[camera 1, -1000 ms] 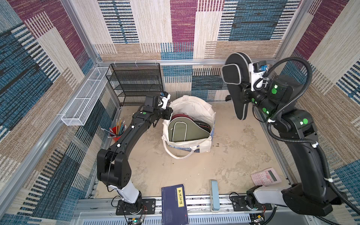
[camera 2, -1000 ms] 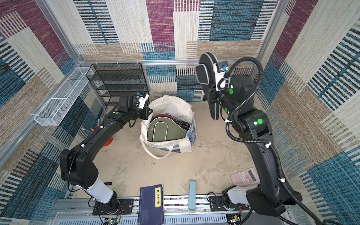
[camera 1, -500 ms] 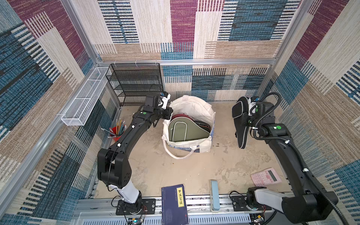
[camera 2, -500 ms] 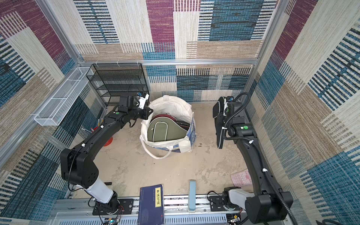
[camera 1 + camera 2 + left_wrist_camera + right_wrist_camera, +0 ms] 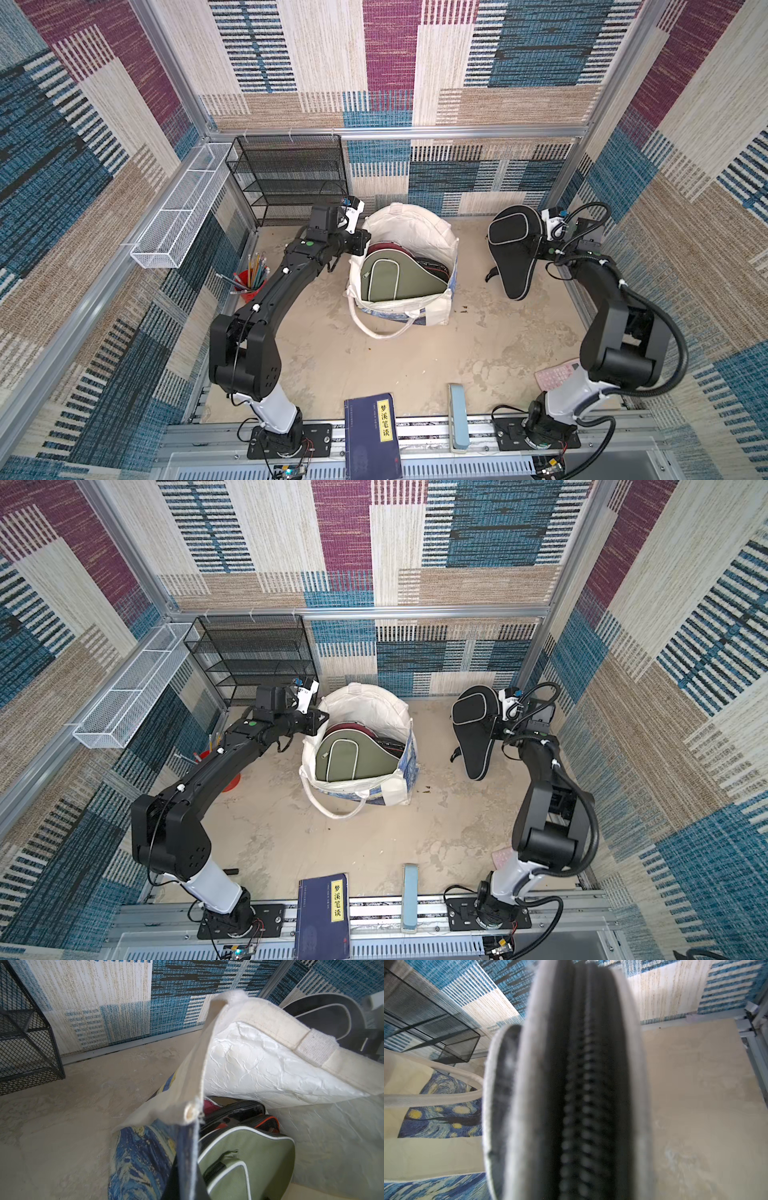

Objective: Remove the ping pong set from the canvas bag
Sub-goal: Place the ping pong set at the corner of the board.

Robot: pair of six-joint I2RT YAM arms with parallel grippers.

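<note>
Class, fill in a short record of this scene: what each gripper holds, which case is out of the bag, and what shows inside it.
Left gripper: shut on the rim of the canvas bag
Right gripper: shut on the black case
Black case: outside the bag, handle end down
Inside bag: olive green case on top, maroon case behind it
Front edge: dark blue book

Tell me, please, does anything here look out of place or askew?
Yes. The dark blue book and a pale blue bar hang over the front edge of the table onto the metal rail. Nothing looks spilled or damaged.
</note>
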